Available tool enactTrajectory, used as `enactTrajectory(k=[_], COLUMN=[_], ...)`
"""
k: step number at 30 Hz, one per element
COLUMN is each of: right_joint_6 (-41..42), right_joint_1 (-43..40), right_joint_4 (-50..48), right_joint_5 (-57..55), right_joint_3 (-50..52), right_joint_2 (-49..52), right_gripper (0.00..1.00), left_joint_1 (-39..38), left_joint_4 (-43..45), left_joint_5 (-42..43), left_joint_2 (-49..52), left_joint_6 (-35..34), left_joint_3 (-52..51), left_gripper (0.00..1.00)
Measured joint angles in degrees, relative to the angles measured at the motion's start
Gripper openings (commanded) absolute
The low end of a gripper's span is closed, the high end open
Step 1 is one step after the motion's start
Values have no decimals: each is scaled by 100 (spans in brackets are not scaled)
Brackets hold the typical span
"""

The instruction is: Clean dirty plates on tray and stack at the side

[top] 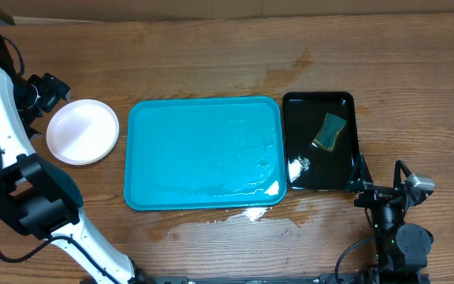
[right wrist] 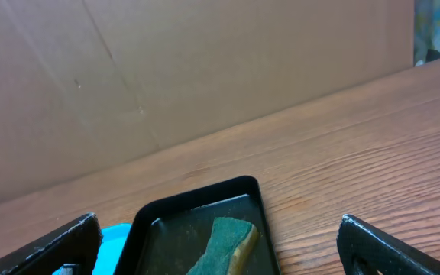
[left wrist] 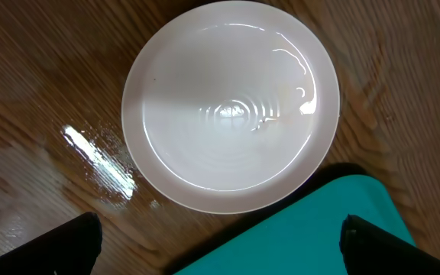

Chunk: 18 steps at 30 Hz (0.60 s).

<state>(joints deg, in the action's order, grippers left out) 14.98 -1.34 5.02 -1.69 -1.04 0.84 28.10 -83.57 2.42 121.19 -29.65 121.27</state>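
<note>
A white plate [top: 82, 132] lies on the wooden table just left of the turquoise tray [top: 203, 154]. It looks glossy, with a few small brownish marks, in the left wrist view [left wrist: 230, 103]. I cannot tell whether other plates lie under it, and no yellow-green plate shows. The tray holds no plates and has a wet film. Its corner shows in the left wrist view [left wrist: 319, 229]. My left gripper [top: 47, 88] hangs above the plate's far left side, open and empty [left wrist: 224, 256]. My right gripper [top: 371, 192] is open and empty [right wrist: 220, 252] at the front right, near the black tray.
A narrow black tray [top: 319, 142] stands right of the turquoise tray with a green and yellow sponge [top: 330, 131] in it; both show in the right wrist view, tray [right wrist: 197, 208] and sponge [right wrist: 224, 241]. Water is spilled by the turquoise tray's front edge [top: 251, 213]. A cardboard wall stands at the back.
</note>
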Motion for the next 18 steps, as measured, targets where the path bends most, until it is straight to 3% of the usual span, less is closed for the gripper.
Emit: enactTrajectory(k=[12, 18], right_joint_6=[-2, 2], right_joint_1=[0, 0], right_joint_4=[0, 2], right_joint_5=[0, 0], right_joint_3=[0, 0], right_joint_2=[0, 0], right_gripper=[100, 100], left_joint_1=[-20, -450], left_joint_4=[2, 101], left_joint_5=[2, -7], left_joint_2=[-114, -1327], left_joint_6=[0, -2], left_joint_3=[-22, -92], left_gripper=[100, 100])
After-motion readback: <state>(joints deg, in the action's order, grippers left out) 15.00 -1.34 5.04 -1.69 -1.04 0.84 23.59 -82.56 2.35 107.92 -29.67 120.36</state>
